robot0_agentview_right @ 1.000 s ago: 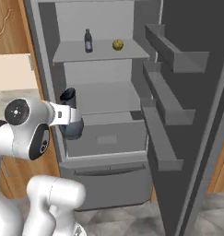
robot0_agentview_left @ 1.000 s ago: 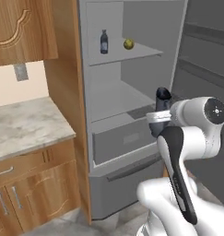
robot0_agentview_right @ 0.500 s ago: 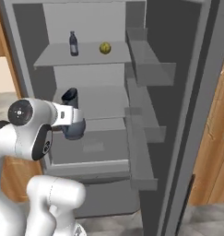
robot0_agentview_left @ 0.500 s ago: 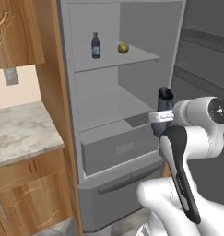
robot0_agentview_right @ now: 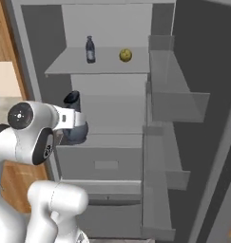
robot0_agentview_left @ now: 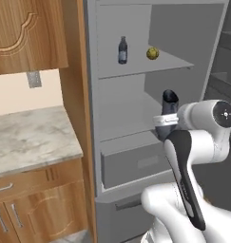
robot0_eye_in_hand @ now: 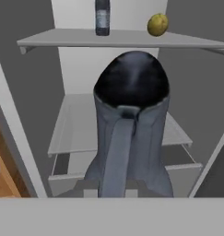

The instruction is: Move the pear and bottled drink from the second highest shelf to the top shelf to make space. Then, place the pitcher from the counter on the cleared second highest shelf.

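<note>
Fridge door stands open. The pitcher (robot0_agentview_left: 167,116) is up at the robot's wrist, in front of the fridge opening, level with the bare shelf (robot0_eye_in_hand: 81,124) below the one holding the fruit and bottle. Fingertips are hidden behind the jug in the hand view; judging by how it hangs at the wrist, the gripper (robot0_agentview_right: 78,128) is clamped on the pitcher, though the contact itself cannot be seen.

The pear (robot0_agentview_left: 152,53) and bottled drink (robot0_agentview_left: 122,50) stand on the upper shelf (robot0_eye_in_hand: 62,39), bottle at about 11 o'clock of the hand view, pear at 1 o'clock, well apart from each other. The pitcher sits dead centre below them.

Risks, as I read it:
- The jug is tall. Going in too high, its flared mouth could catch the front edge of the upper shelf and knock the bottle or roll the pear.
- Going in too low, the belly could strike the lip of the bare shelf or the drawer (robot0_agentview_left: 131,163) under it.
- The door bins (robot0_agentview_right: 176,90) lie at 3 o'clock in the right base view; a wide swing could clip them.
- If let go while tilted, it may topple.

Look of the pitcher: dark slate-gray, dull finish, bulbous lower body (robot0_agentview_right: 75,135), narrow neck, dark open mouth (robot0_eye_in_hand: 132,76). A paler strip (robot0_eye_in_hand: 118,152) runs down its near side, likely the handle.

The counter (robot0_agentview_left: 31,137) lies at 9 o'clock in the left base view.
</note>
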Available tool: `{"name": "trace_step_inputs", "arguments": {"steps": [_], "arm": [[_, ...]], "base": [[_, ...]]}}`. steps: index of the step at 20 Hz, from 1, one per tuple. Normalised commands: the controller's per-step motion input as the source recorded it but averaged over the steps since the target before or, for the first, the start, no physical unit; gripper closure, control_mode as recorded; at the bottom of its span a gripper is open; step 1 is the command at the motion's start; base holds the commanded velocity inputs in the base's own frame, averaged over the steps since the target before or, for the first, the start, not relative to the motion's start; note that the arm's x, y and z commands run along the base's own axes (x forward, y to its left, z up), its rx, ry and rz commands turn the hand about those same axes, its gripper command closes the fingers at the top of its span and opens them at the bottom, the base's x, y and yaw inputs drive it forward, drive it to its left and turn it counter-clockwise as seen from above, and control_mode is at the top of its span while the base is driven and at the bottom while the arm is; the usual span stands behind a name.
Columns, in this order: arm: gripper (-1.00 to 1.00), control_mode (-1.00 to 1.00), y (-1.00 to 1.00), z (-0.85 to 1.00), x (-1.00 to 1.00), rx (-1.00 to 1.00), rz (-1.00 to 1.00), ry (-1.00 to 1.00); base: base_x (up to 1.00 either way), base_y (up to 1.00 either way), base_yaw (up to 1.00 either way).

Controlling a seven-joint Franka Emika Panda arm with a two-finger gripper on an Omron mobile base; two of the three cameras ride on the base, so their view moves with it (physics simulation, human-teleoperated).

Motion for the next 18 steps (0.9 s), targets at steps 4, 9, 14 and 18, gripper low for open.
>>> {"name": "trace_step_inputs", "arguments": {"steps": [4,9,14,18], "arm": [[1.0,1.0,0.0,0.0,0.0,0.0,0.0,0.0],[1.0,1.0,0.0,0.0,0.0,0.0,0.0,0.0],[1.0,1.0,0.0,0.0,0.0,0.0,0.0,0.0],[1.0,1.0,0.0,0.0,0.0,0.0,0.0,0.0]], "base": [[0.13,-0.41,0.17],[0.23,-0.37,0.17],[0.45,-0.05,0.13],[0.46,0.0,0.12]]}}
